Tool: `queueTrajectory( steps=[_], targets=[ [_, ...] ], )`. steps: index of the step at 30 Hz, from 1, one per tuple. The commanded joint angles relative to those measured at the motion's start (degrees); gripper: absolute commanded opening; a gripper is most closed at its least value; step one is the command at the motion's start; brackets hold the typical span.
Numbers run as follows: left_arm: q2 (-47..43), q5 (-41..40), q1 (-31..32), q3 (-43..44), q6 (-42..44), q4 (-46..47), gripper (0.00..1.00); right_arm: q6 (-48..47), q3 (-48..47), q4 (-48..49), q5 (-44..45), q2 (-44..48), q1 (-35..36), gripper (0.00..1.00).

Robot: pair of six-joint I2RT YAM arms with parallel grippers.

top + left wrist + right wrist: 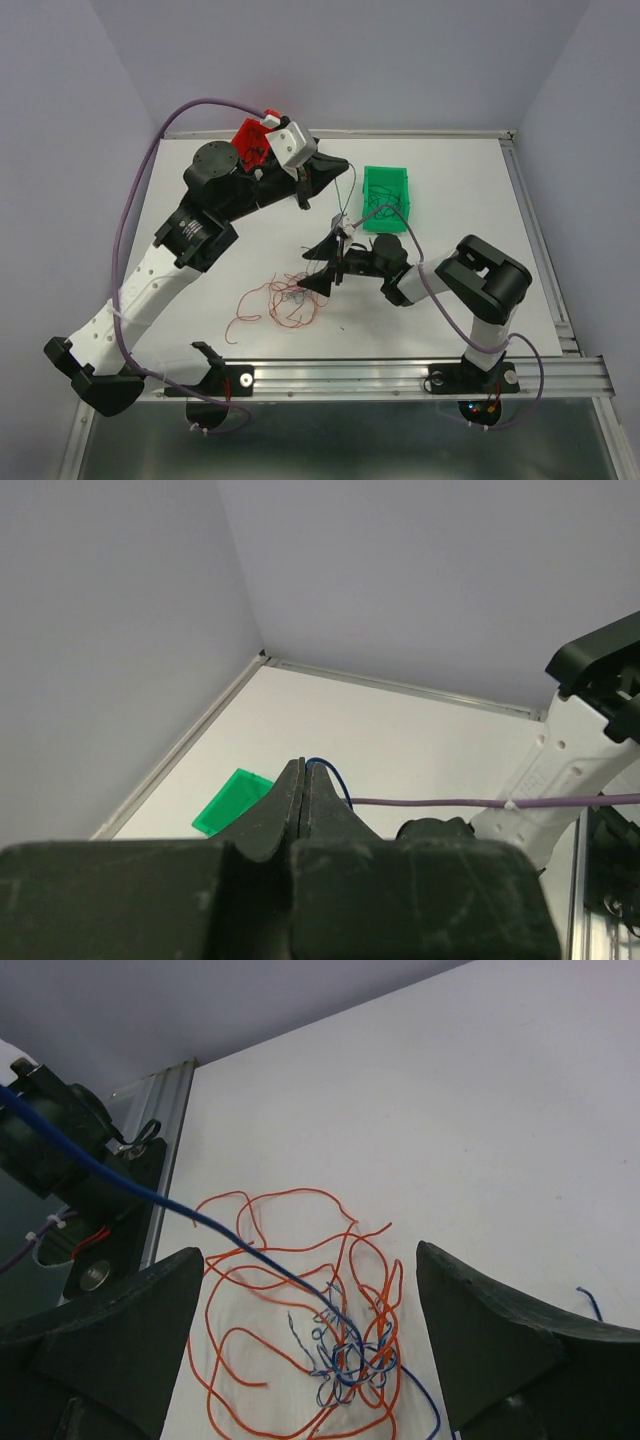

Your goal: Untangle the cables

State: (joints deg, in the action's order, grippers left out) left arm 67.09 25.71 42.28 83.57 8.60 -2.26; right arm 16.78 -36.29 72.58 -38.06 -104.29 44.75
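Observation:
A tangle of orange and blue cables [283, 303] lies on the white table [460, 200], front centre. It also shows in the right wrist view [350, 1345]. My left gripper [340, 163] is raised at the back and shut on one end of a blue cable [330, 770], whose jaws [303, 765] are pressed together. This blue cable [150, 1195] runs in a slack curve from the tangle up toward the left gripper. My right gripper [318, 268] is open and empty just above the tangle, its fingers [306, 1250] on either side of the knot.
A green bin [387, 192] with a few dark cables in it stands at the back centre, right of the left gripper, and shows in the left wrist view [232, 802]. A red bin [248, 138] sits behind the left wrist. A metal rail [400, 375] edges the table's front.

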Motion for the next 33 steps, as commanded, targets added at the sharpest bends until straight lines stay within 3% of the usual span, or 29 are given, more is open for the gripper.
queueTrajectory(
  steps=[1, 5, 7, 10, 11, 14, 16, 20, 21, 24, 27, 30, 31, 32, 33],
  targets=[
    [-2.2, 2.4, 0.0, 0.4, -2.4, 4.5, 0.00, 0.6, -3.2, 25.7, 3.1, -1.5, 1.4, 0.91],
    [-2.8, 3.6, 0.0, 1.1, -3.7, 4.4, 0.00, -3.1, -2.6, 25.9, 9.8, -1.5, 1.9, 0.90],
    [-3.6, 3.7, 0.0, 1.2, -4.2, 4.5, 0.00, -4.0, -2.6, 25.9, 11.6, -1.6, 1.9, 0.84],
    [-4.3, 3.6, 0.0, 0.9, -4.5, 4.8, 0.00, -3.3, -3.3, 26.1, 10.8, -2.3, 1.9, 0.37],
    [-4.5, 3.3, 0.0, 0.5, -4.5, 5.1, 0.00, -2.4, -3.6, 26.8, 10.4, -2.8, 1.9, 0.14],
    [-4.1, 0.3, 0.0, 0.2, -2.5, 5.1, 0.00, -1.4, -2.9, 28.8, 9.9, -2.8, 1.9, 0.01],
    [-3.7, -2.7, 0.0, -0.1, -0.8, 4.9, 0.00, -0.9, -1.5, 29.4, 10.5, -1.1, 1.9, 0.00],
    [-0.7, -20.9, -1.4, -1.7, 4.5, 5.9, 0.01, -0.3, 2.8, 28.9, 11.8, 4.5, 1.8, 0.01],
    [1.9, -22.4, -2.5, -2.1, 4.7, 5.8, 0.01, -0.1, 3.9, 27.7, 13.0, 6.3, 1.8, 0.01],
    [5.8, -18.3, -7.5, -4.0, 3.9, 5.3, 0.01, -0.3, 6.7, 21.0, 14.2, 13.8, 1.8, 0.01],
    [11.3, -11.1, -11.6, -5.5, 3.0, 3.5, 0.08, -0.4, 8.1, 15.7, 13.9, 21.4, 1.8, 0.00],
    [16.7, -6.7, -11.8, -6.1, 4.0, 0.9, 0.23, 1.4, 10.2, 13.0, 14.4, 28.0, 1.9, 0.01],
    [18.9, -4.5, -11.9, -6.1, 4.5, -0.1, 0.45, 2.3, 10.5, 11.7, 15.1, 29.3, 1.8, 0.01],
    [19.7, -3.7, -11.9, -6.2, 4.4, -0.9, 0.56, 2.6, 10.8, 11.1, 15.9, 30.5, 1.8, 0.01],
    [20.4, -3.0, -12.0, -6.3, 4.4, -1.9, 0.75, 3.3, 11.3, 10.0, 16.7, 32.9, 1.8, 0.00]
  ],
)
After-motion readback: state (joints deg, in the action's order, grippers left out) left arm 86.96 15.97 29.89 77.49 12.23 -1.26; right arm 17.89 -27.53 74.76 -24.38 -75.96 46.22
